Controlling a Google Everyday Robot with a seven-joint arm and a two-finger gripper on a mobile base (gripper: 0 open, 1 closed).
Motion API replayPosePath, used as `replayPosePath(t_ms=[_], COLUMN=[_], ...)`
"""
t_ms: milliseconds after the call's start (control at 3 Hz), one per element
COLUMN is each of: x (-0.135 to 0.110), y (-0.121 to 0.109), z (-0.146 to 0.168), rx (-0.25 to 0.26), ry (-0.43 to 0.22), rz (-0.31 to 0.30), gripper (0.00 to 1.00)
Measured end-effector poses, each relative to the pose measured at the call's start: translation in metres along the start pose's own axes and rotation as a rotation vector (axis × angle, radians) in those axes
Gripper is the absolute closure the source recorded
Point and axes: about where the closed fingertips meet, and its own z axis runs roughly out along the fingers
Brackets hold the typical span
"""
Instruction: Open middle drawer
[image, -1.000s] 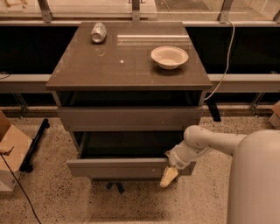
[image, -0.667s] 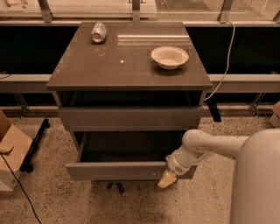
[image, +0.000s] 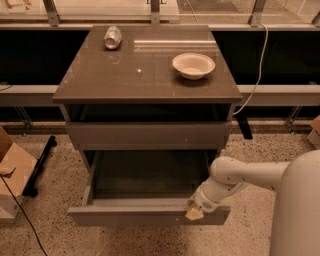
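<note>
Grey-brown middle drawer (image: 135, 216) stands pulled out past the front edge of the table (image: 100, 85). Gripper (image: 194, 213) at the panel's right end; grip state cannot be told.

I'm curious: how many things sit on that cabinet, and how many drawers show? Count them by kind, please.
Metal can: 1, lying on its side
Bowl: 1, pale, upright
Drawers: 2, the top drawer and the middle drawer, which is pulled out
Total: 4
</note>
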Motion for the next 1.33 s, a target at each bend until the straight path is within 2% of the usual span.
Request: replayPosePath(t_ms=[333,667,1000,1333], x=[0.005,0.011,0.024,0.024], y=[0.01,0.021,0.044,0.044], z=[0.003,0.007,0.015,0.015], rx=[-0.015,-0.029,-0.055,-0.055], ry=[0.004,0.001,-0.008,-0.008], rz=[0.016,0.042,0.104,0.104], gripper=[0.86,0.63,0.32,0.09])
